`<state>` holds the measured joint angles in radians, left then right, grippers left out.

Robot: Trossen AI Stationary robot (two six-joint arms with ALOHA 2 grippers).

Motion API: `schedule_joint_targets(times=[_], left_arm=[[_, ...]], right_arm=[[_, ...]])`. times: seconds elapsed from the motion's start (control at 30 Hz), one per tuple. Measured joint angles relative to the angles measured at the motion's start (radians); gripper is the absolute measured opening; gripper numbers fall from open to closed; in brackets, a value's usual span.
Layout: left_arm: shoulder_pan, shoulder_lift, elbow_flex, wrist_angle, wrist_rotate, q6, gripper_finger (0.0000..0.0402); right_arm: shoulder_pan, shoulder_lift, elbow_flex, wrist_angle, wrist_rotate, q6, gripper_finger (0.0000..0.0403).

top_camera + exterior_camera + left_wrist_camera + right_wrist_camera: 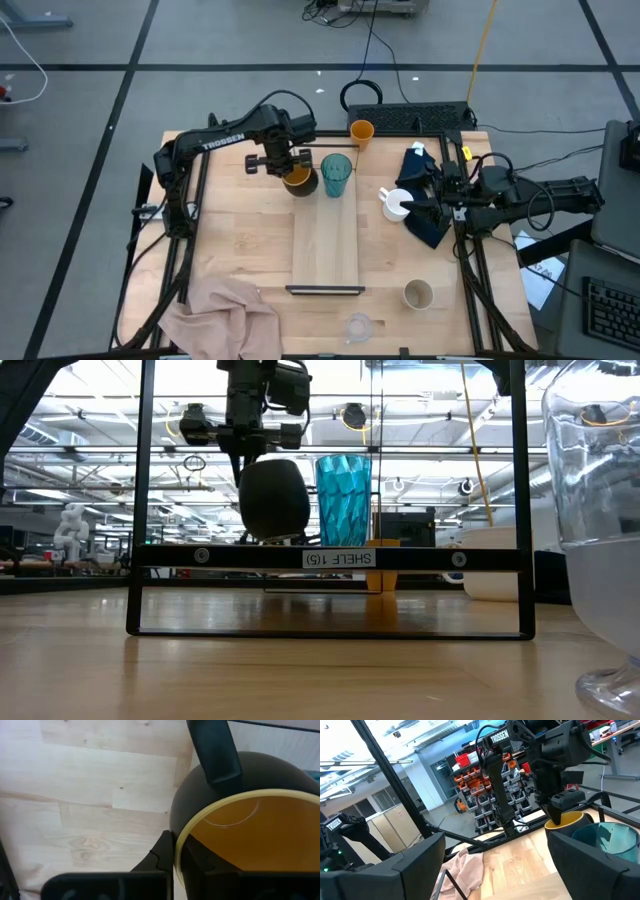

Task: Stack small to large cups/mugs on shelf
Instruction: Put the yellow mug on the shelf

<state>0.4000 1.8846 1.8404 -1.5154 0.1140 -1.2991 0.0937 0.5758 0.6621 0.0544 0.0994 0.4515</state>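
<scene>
Dark mug with orange-yellow inside (299,180), gripped at its rim by the closed left gripper (288,166), is at the shelf's (326,250) far end, just beside the teal tumbler (336,174). Right gripper (412,207) waits open, well apart.

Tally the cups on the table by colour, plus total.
Teal: 1, tumbler
Dark: 1, mug
Orange: 1, cup
White: 1, mug
Beige: 1, cup
Clear: 1, glass
Total: 6
</scene>
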Motion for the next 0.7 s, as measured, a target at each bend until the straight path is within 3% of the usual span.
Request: schedule_joint_targets(times=[0.7], left_arm=[[-0.016,0.043,0.000,0.029,0.019,0.007,0.0010]], right_arm=[[0.000,0.000,0.000,-0.005,0.000,0.007,0.0343]])
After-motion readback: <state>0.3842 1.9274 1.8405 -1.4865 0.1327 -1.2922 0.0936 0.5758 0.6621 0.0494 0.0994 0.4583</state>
